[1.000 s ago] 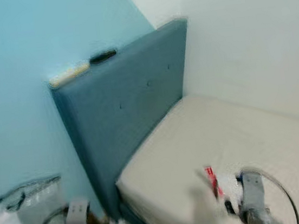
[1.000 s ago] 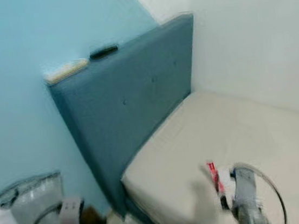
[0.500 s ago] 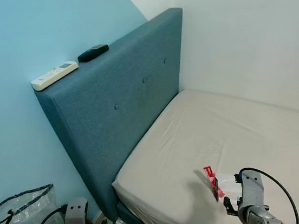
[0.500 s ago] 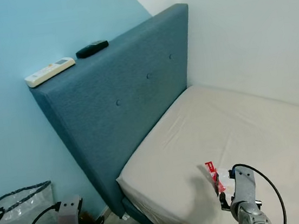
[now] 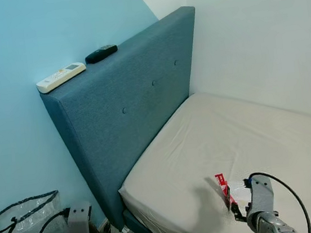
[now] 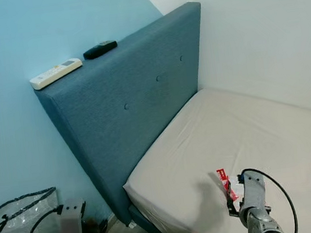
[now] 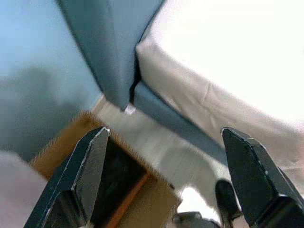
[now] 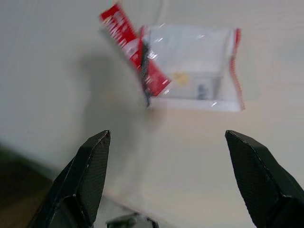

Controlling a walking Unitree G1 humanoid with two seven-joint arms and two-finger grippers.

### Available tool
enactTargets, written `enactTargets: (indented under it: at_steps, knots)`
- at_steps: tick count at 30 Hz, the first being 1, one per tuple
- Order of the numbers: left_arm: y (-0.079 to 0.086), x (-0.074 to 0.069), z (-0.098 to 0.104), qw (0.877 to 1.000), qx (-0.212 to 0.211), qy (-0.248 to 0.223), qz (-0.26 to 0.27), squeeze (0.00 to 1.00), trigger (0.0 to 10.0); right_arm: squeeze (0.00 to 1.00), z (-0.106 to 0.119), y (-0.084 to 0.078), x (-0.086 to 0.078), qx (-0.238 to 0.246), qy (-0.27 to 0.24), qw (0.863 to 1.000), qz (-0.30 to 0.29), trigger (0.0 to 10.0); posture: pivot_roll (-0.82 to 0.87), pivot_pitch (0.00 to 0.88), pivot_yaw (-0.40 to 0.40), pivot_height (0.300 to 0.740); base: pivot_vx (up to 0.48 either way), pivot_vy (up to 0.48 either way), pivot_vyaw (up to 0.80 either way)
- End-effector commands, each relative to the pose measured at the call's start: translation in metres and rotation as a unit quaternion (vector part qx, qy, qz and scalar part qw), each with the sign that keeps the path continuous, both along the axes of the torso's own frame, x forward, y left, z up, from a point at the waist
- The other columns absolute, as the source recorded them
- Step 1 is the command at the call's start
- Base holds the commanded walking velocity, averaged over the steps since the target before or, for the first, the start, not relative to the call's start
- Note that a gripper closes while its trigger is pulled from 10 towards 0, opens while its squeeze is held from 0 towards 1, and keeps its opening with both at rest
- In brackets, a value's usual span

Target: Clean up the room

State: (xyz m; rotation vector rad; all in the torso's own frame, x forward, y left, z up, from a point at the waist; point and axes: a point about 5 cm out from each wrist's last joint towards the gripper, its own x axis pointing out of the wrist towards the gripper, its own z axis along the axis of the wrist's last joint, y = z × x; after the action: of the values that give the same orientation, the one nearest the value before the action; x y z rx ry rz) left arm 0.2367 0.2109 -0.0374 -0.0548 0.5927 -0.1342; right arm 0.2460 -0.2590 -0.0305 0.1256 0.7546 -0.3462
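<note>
Settling now, the head camera has stopped swinging, so I finally see the wrapper (image 8: pixel 183 71) lying on the bed (image 5: pixel 271 136) under my right hand (image 8: pixel 168 183), fingers spread wide, ready to grab.

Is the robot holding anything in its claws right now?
No. The right gripper hangs open above a clear plastic wrapper with a red strip on the beige mattress; the left gripper is open and empty.

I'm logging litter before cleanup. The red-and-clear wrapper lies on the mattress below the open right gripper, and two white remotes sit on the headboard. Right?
Not quite: only one remote is white; the other remote is black, as the left eye view shows. The wrapper does lie on the mattress below the open right gripper.
</note>
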Motion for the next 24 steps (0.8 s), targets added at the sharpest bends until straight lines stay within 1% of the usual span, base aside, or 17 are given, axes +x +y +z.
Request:
enactTargets:
  at_steps: [1, 2, 5, 6, 7, 9, 15, 18, 22, 24]
  knots:
    - [-0.004, 0.008, 0.008, 0.999, -0.016, -0.029, -0.017, 0.00, 10.0, 0.00, 0.007, -0.009, 0.005, -0.008, -0.019, 0.999, -0.035, 10.0, -0.03, 0.040, -0.006, 0.695, 0.000, 0.000, 0.00]
    - [-0.004, 0.008, 0.008, 0.999, -0.016, -0.029, -0.017, 0.00, 10.0, 0.00, 0.007, -0.009, 0.005, -0.008, -0.019, 0.999, -0.035, 10.0, -0.03, 0.040, -0.006, 0.695, 0.000, 0.000, 0.00]
    - [-0.012, 0.021, 0.021, 0.995, -0.005, -0.069, -0.071, 0.00, 10.0, 0.00, 0.019, -0.029, 0.008, -0.018, -0.041, 0.994, -0.102, 10.0, -0.01, 0.052, 0.003, 0.680, 0.000, 0.000, 0.00]
    - [-0.012, 0.021, 0.021, 0.995, -0.005, -0.069, -0.071, 0.00, 10.0, 0.00, 0.019, -0.029, 0.008, -0.018, -0.041, 0.994, -0.102, 10.0, -0.01, 0.052, 0.003, 0.680, 0.000, 0.000, 0.00]
    - [-0.015, 0.025, 0.027, 0.992, -0.001, -0.085, -0.090, 0.00, 10.0, 0.00, 0.023, -0.037, 0.008, -0.016, -0.050, 0.989, -0.135, 10.0, -0.01, 0.056, 0.007, 0.675, 0.000, 0.000, 0.00]
    - [-0.019, 0.031, 0.034, 0.988, 0.004, -0.106, -0.112, 0.00, 10.0, 0.00, 0.028, -0.049, 0.006, -0.012, -0.062, 0.982, -0.175, 10.0, -0.01, 0.061, 0.009, 0.665, 0.000, 0.000, 0.00]
    - [-0.023, 0.037, 0.043, 0.982, 0.014, -0.130, -0.138, 0.00, 10.0, 0.00, 0.032, -0.058, 0.004, -0.004, -0.072, 0.976, -0.205, 10.0, 0.00, 0.073, 0.016, 0.650, 0.000, 0.000, 0.00]
    - [-0.028, 0.040, 0.053, 0.973, 0.024, -0.156, -0.170, 0.00, 10.0, 0.00, 0.034, -0.063, 0.003, 0.005, -0.083, 0.972, -0.220, 10.0, 0.01, 0.092, 0.023, 0.635, 0.000, 0.000, 0.00]
    - [-0.031, 0.041, 0.058, 0.968, 0.027, -0.167, -0.183, 0.00, 10.0, 0.00, 0.034, -0.062, 0.004, 0.017, -0.090, 0.971, -0.223, 10.0, 0.01, 0.102, 0.025, 0.625, 0.000, 0.000, 0.00]
    - [-0.033, 0.040, 0.064, 0.963, 0.030, -0.182, -0.196, 0.00, 10.0, 0.00, 0.033, -0.059, 0.005, 0.026, -0.095, 0.970, -0.222, 10.0, 0.02, 0.132, 0.033, 0.615, 0.000, 0.000, 0.00]
